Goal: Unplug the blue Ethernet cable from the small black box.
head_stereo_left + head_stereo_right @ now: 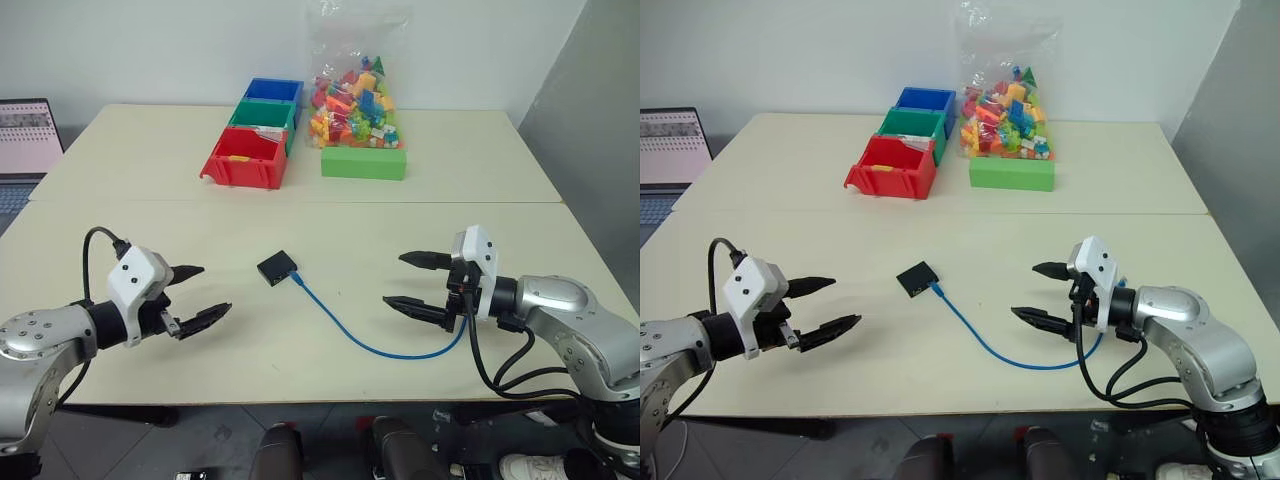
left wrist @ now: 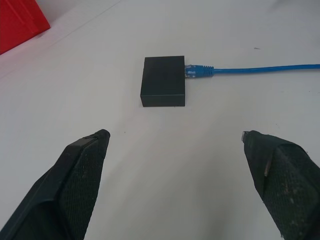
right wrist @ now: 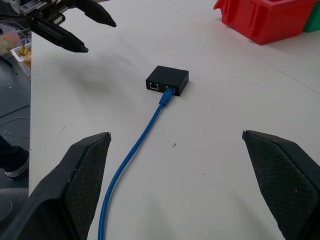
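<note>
Both grippers, left (image 1: 201, 293) and right (image 1: 412, 281), hover spread wide, empty. One small black box (image 1: 277, 267) sits mid-table, one blue Ethernet cable (image 1: 380, 347) plugged in at 4 o'clock. At 12 o'clock: three bins, red (image 1: 244, 158), green (image 1: 263, 118), blue (image 1: 273, 91); one bag of toy blocks (image 1: 355, 98).

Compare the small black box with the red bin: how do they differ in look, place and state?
The small black box is flat, closed and matte black; the red bin is much larger, bright red and open-topped. The box lies alone mid-table between the claws, with the blue Ethernet cable plugged into it; the bin stands farther back, heading a row with a green bin and a blue bin. Both rest on the table.
</note>
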Available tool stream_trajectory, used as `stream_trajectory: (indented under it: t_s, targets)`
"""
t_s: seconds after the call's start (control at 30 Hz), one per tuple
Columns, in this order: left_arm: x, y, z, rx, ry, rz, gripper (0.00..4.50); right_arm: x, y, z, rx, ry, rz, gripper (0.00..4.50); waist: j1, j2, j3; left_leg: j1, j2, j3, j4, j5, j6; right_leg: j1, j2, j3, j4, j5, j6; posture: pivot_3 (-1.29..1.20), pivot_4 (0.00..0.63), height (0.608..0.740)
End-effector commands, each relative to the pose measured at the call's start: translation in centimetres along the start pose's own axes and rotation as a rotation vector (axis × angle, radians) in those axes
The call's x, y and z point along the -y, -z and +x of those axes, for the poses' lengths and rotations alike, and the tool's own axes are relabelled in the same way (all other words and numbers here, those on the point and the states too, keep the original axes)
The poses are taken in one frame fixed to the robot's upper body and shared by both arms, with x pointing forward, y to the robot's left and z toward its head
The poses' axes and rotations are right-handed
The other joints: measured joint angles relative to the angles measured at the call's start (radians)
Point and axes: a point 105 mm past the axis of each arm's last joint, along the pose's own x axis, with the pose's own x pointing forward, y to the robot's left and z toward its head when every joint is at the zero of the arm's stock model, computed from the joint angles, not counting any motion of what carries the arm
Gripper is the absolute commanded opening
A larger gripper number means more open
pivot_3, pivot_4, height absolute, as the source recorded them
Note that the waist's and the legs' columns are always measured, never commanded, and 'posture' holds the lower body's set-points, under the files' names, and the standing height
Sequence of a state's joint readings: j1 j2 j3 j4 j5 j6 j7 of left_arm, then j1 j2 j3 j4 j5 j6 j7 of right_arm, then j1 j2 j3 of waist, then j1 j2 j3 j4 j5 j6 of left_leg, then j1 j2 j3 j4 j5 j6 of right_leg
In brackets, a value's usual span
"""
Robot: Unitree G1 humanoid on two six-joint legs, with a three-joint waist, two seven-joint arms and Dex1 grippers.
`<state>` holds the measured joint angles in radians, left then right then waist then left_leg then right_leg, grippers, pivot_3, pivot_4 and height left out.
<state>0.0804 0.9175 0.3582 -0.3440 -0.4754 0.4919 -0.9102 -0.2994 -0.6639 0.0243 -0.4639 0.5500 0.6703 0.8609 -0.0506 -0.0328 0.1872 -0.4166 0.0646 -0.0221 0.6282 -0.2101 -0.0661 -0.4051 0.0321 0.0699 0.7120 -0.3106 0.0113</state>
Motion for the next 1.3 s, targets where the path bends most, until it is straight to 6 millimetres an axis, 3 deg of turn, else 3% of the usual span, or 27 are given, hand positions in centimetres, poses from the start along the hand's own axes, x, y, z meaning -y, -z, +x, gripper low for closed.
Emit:
stream_trajectory:
  t_s: [0.03,0.47,0.53,0.63,0.93,1.13,1.3]
  targets:
    - [0.2,-1.3,-0.2,0.033,0.008,0.026,4.5,0.0,-0.9,-0.1,0.021,-0.014,-0.042,4.47,0.0,0.0,0.0,0.0,0.0,0.0,0.0,0.0,0.0,0.0,0.0,0.0,0.0,0.0,0.0,0.0,0.15,0.74]
    - [0.2,-1.4,-0.1,0.047,-0.022,-0.016,4.5,0.0,-0.3,0.8,0.023,-0.022,-0.043,4.47,0.0,0.0,0.0,0.0,0.0,0.0,0.0,0.0,0.0,0.0,0.0,0.0,0.0,0.0,0.0,0.0,0.15,0.74]
    - [0.4,-1.0,-0.1,0.05,-0.007,0.012,4.5,-0.6,0.2,2.8,0.036,-0.031,-0.039,4.47,-0.002,-0.001,0.0,0.0,0.0,0.0,0.0,0.0,0.0,0.0,0.0,0.0,0.0,0.0,0.0,0.0,0.15,0.74]
    - [0.9,-0.4,-0.3,0.05,0.056,0.034,4.5,0.0,1.2,7.9,0.047,0.079,-0.053,4.47,-0.015,-0.001,-0.001,0.001,0.001,0.0,0.0,0.0,0.0,0.0,0.001,0.0,0.001,0.0,0.0,0.0,0.15,0.74]
    - [1.1,1.8,-1.7,-0.02,0.125,0.041,4.5,-2.8,2.3,15.1,0.01,0.059,-0.064,4.47,-0.005,-0.001,-0.001,0.0,0.0,0.002,0.0,0.0,0.0,-0.002,0.0,0.0,0.001,0.001,-0.003,0.0,0.15,0.74]
    - [1.0,1.9,-1.8,-0.017,0.123,0.041,4.5,-0.5,4.0,17.7,-0.071,0.241,-0.015,4.47,-0.004,-0.002,-0.001,0.0,0.001,0.0,0.0,0.0,0.0,-0.002,0.0,0.0,0.002,0.0,-0.003,0.0,0.15,0.74]
    - [0.8,2.1,-2.1,-0.024,0.109,0.037,4.5,-0.5,4.7,17.9,-0.102,0.265,0.021,3.39,-0.005,-0.001,-0.001,0.0,0.001,0.001,0.0,0.0,0.0,-0.002,0.0,0.0,0.001,0.001,-0.004,0.0,0.15,0.74]
